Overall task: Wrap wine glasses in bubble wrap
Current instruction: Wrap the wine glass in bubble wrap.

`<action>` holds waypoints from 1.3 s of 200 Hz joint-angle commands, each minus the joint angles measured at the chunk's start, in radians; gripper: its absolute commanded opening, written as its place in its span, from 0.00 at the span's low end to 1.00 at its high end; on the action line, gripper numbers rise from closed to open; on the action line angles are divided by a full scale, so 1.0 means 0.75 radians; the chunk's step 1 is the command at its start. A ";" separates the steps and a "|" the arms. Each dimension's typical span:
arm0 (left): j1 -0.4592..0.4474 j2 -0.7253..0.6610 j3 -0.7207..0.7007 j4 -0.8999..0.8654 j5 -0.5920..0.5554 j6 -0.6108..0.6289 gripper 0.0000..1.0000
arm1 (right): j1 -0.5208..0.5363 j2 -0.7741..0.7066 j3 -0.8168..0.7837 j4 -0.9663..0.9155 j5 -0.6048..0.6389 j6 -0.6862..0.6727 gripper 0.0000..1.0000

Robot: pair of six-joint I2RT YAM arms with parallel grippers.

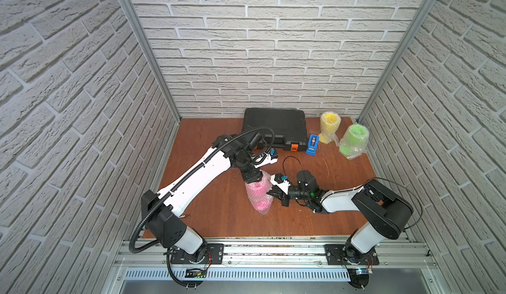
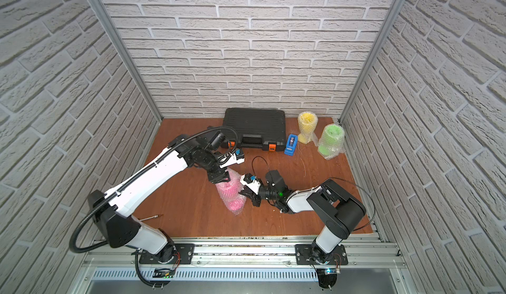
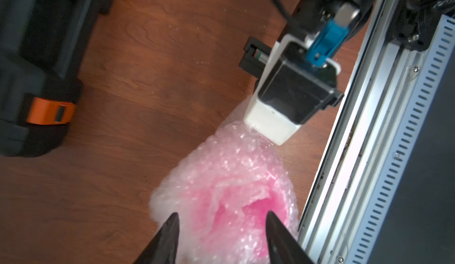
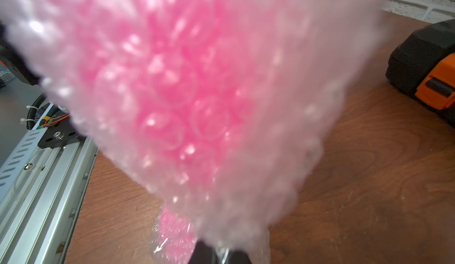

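**Pink goblet (image 1: 259, 198) bundled in bubble wrap (image 3: 221, 166) at mid-tabletop (image 1: 216, 213)**

We see our left gripper (image 3: 221, 217) released. Its two black fingers (image 3: 170, 235) stand apart just above the mouth of the bundle, and the deeper pink of the bowl shows in the gap between them. Whether the tips touch the wrap we cannot tell.

Our right gripper (image 4: 220, 253) is clenched on the bubble wrap, low on the side of the bundle that faces it. In the right wrist view a fold of clear film runs in between its dark fingertips, and the pink mass fills nearly everything ahead of it.

In both top views the two grippers sit close together, the left one over the bundle and the right one beside it. The goblet stands roughly upright, mouth toward the left gripper. The wrap closes round it and spreads loosely at the foot.

Beyond the left gripper, away from our arm bases, a black case (image 1: 276, 127) with orange latches (image 1: 294, 147) lies closed. Beyond the right gripper, just off the case's near corner, a blue tape dispenser (image 1: 312, 144) stands on the wood.

Farther off, beyond and to the right of the right gripper, near the back wall, the yellow goblet (image 1: 330, 127) and the green goblet (image 1: 354, 142) stand close side by side. Each is upright in its own sleeve of bubble wrap, mouth up.
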 commanded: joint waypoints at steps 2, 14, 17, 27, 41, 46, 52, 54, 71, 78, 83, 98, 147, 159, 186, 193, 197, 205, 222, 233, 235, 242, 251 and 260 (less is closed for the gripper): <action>0.010 0.007 0.007 -0.112 -0.057 -0.016 0.43 | -0.005 -0.013 -0.018 -0.034 -0.008 0.009 0.03; 0.010 0.027 -0.012 -0.128 -0.039 -0.023 0.40 | -0.007 -0.008 -0.017 -0.031 -0.009 0.011 0.03; 0.010 0.031 -0.018 -0.131 -0.041 -0.026 0.39 | -0.009 -0.008 -0.017 -0.032 -0.010 0.011 0.03; 0.010 0.052 -0.043 -0.142 -0.052 -0.037 0.32 | -0.011 -0.006 -0.014 -0.031 -0.010 0.012 0.03; 0.013 0.081 -0.095 -0.136 -0.067 -0.046 0.26 | -0.015 -0.005 -0.014 -0.032 -0.015 0.016 0.03; 0.013 0.089 -0.118 -0.126 -0.079 -0.048 0.25 | -0.017 -0.003 -0.013 -0.031 -0.016 0.018 0.03; 0.015 0.100 -0.148 -0.107 -0.092 -0.049 0.23 | -0.018 0.000 -0.013 -0.029 -0.021 0.019 0.03; 0.017 0.104 -0.158 -0.103 -0.094 -0.048 0.23 | -0.018 0.002 -0.013 -0.028 -0.021 0.019 0.03; 0.026 0.136 -0.234 -0.012 -0.009 -0.041 0.19 | -0.019 0.008 -0.011 -0.021 -0.031 0.024 0.03; 0.024 0.153 -0.259 0.040 0.039 -0.048 0.17 | -0.020 0.012 -0.009 -0.019 -0.033 0.026 0.03; 0.019 0.166 -0.271 0.069 0.065 -0.051 0.16 | -0.020 0.015 -0.009 -0.019 -0.033 0.026 0.03; 0.004 0.215 -0.306 0.152 0.107 -0.069 0.13 | -0.020 0.019 -0.007 -0.015 -0.035 0.028 0.03; -0.007 0.245 -0.452 0.435 0.237 -0.137 0.16 | -0.021 0.051 -0.003 0.012 -0.047 0.049 0.03; -0.005 0.204 -0.444 0.445 0.239 -0.148 0.23 | -0.024 0.051 0.000 0.009 -0.047 0.052 0.03; 0.002 0.074 -0.336 0.335 0.180 -0.147 0.29 | -0.029 0.049 -0.001 0.006 -0.047 0.050 0.03; 0.004 0.040 -0.301 0.301 0.166 -0.145 0.31 | -0.031 0.047 -0.003 0.006 -0.047 0.053 0.03; 0.005 0.022 -0.280 0.283 0.161 -0.143 0.32 | -0.032 0.045 -0.003 0.006 -0.047 0.053 0.03; 0.013 -0.020 -0.243 0.246 0.164 -0.143 0.35 | -0.033 0.045 -0.003 0.004 -0.047 0.052 0.03; 0.033 -0.090 -0.186 0.202 0.181 -0.143 0.39 | -0.036 0.043 -0.003 0.005 -0.047 0.054 0.03; 0.044 -0.121 -0.157 0.172 0.171 -0.142 0.40 | -0.038 0.044 -0.003 0.006 -0.047 0.055 0.03; 0.045 -0.125 -0.152 0.166 0.165 -0.142 0.41 | -0.038 0.043 -0.003 0.006 -0.047 0.057 0.03; 0.053 -0.133 -0.138 0.145 0.138 -0.146 0.41 | -0.038 0.045 -0.003 0.006 -0.051 0.058 0.03; 0.060 -0.136 -0.124 0.118 0.097 -0.151 0.40 | -0.038 0.045 -0.003 0.006 -0.054 0.059 0.03; 0.068 -0.133 -0.116 0.096 0.055 -0.157 0.37 | -0.038 0.046 -0.003 0.006 -0.055 0.059 0.03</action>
